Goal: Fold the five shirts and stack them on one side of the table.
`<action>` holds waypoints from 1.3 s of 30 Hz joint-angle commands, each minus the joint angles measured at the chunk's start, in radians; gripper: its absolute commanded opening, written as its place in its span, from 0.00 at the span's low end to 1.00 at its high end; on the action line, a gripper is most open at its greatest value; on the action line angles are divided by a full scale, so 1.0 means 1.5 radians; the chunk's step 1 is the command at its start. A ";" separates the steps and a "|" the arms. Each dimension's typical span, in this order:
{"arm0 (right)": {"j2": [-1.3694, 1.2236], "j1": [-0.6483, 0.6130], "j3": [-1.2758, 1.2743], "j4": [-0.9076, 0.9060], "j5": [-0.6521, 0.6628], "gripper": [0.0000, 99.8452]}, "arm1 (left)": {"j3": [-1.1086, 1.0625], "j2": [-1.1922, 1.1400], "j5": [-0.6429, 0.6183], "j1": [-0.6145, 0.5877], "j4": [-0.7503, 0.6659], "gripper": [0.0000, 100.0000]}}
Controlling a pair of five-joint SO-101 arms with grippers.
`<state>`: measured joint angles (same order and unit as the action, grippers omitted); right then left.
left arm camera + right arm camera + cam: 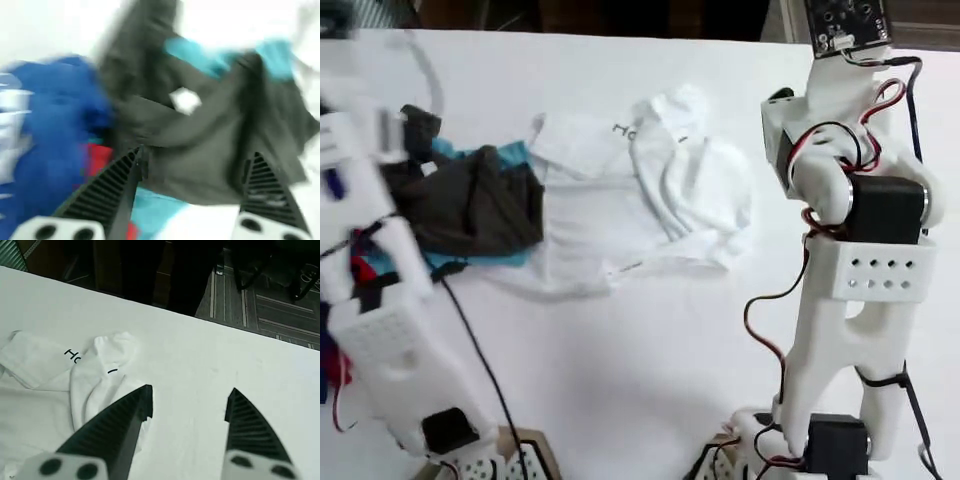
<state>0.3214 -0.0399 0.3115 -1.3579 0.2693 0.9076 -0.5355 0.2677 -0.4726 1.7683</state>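
Ribbed black fingers [115, 185] of the left gripper [196, 152] stand wide apart with nothing between them, hanging just above a crumpled dark shirt [200, 145]. That shirt lies on top of a teal shirt [200, 57], which peeks out along its far edge and again under its near edge. Beside them is a bunched blue shirt [45, 125], and a strip of red shirt [97, 157] shows between the blue and the dark one. From the high view this heap sits at the left side of the white table [650, 380], under the left arm. A white shirt [620, 210] is spread loosely, not folded, across the middle of the table, its left edge touching the dark shirt and its right part bunched into folds. The right gripper [190, 389] is also spread wide and empty, over bare table just beside the bunched edge of the white shirt.
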 commanded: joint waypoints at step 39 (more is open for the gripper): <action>-0.001 -0.065 -0.036 0.009 -0.006 0.24 | -0.065 0.051 0.133 -0.376 0.011 0.07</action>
<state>0.3214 -0.0813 0.2685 -1.3579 0.2693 0.6866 -0.4910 0.4887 -1.1139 1.6318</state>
